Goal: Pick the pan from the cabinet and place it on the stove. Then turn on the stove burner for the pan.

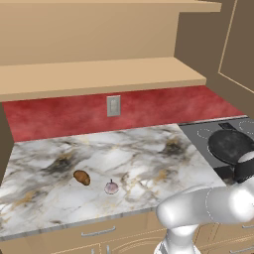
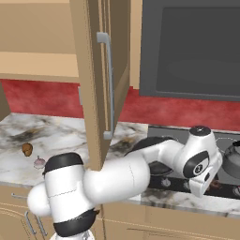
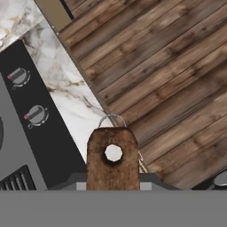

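Pan: round dark grey-black frying pan (image 1: 229, 145) lies on the flat dark grey glass cooktop (image 1: 198, 132).
Handle: brown, with hanging hole (image 3: 112, 156), between the gripper (image 3: 112, 182) fingers.
Gripper: clamped on the handle.
Knobs: two small ones (image 3: 35, 115), left of hand.

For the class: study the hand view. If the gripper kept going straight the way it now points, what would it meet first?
Beyond the pan handle sticking out from the gripper, the line probably first meets the marble counter, near its front edge; depth is hard to judge.
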You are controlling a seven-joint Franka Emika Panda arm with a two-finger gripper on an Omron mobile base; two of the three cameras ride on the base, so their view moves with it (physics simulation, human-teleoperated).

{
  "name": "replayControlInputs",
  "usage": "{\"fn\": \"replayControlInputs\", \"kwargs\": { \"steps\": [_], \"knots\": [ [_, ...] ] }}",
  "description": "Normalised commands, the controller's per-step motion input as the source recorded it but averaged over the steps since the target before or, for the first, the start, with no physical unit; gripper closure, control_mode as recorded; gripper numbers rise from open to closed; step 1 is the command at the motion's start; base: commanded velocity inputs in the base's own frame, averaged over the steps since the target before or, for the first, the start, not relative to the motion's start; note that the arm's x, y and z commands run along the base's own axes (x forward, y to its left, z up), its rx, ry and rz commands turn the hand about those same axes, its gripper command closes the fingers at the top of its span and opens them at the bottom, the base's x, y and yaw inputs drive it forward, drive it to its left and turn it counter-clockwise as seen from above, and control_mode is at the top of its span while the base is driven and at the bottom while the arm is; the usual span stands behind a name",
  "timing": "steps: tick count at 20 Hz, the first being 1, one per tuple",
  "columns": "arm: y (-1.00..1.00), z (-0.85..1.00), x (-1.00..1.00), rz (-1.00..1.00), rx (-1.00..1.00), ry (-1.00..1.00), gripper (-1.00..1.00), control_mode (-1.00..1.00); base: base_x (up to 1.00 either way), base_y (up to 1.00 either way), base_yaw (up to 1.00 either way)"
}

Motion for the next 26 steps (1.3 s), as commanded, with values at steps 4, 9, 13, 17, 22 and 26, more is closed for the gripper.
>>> {"fn": "replayControlInputs", "kwargs": {
  "steps": [4, 9, 13, 17, 22, 26],
  "knots": [
    [0.00, 0.00, 0.08, 0.00, 0.00, 0.00, 1.00, -1.00, 0.00, 0.00, 0.00],
    [0.00, -0.01, 0.05, 0.00, 0.00, 0.00, 1.00, -1.00, 0.00, 0.00, 0.00],
    [0.00, -0.03, 0.11, 0.00, 0.00, 0.00, 1.00, -1.00, 0.00, 0.00, 0.00],
    [0.00, -0.01, 0.12, 0.00, 0.00, 0.01, 1.00, -1.00, 0.00, 0.00, 0.00],
    [0.00, -0.01, 0.15, 0.00, 0.00, 0.00, 1.00, -1.00, 0.00, 0.00, 0.00],
    [0.00, -0.01, 0.03, 0.00, 0.02, -0.01, 1.00, -1.00, 0.00, 0.00, 0.00]
  ]
}}
